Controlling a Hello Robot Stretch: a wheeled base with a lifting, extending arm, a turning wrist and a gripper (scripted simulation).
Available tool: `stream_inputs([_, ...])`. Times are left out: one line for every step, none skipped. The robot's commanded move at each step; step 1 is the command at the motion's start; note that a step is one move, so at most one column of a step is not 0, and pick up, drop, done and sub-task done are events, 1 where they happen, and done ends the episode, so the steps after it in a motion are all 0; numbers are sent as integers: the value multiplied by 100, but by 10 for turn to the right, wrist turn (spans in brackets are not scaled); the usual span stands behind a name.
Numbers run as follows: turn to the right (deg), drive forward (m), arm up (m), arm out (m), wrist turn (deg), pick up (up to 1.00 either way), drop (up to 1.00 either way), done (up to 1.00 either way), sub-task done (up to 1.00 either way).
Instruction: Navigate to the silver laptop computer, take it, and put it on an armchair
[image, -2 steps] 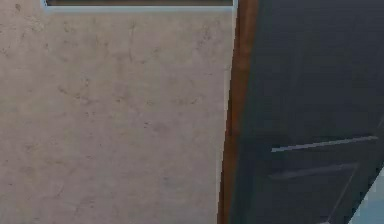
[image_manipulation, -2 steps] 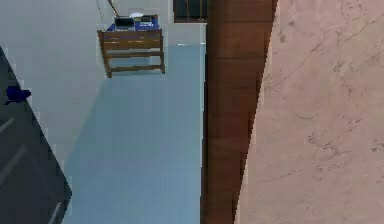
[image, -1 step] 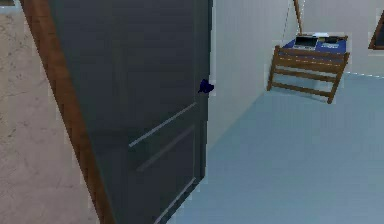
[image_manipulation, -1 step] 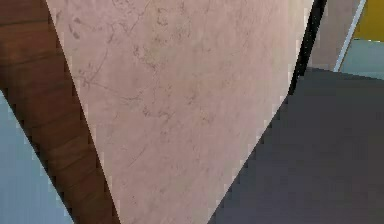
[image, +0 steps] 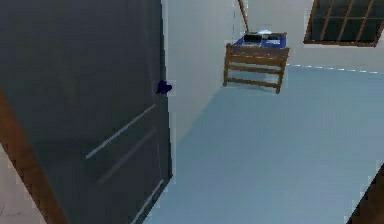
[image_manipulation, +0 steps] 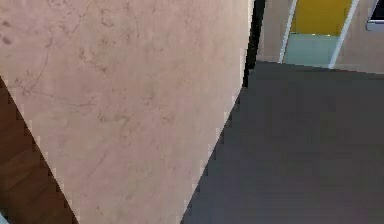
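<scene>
Pale blue floor (image: 270, 150) runs to a wooden table (image: 256, 66) by the far wall. The dark-and-white blob (image: 262, 39) on top may be your laptop, can't confirm yet. Gripper state: can't tell. Watch the dark door (image: 90, 110) close at fwd view's left & the pink wall (image_manipulation: 120, 90) tight on arm side. Turn sharp and you'll likely clip one w/ the base.

Grey door (image: 90, 110), pink wall (image_manipulation: 130, 90), perhaps faintly mottled.

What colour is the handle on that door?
Blue; the door handle shows best in the forward view.
</scene>
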Motion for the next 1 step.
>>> stream_inputs([0, 55, 0, 0, 0, 0, 0, 0, 0])
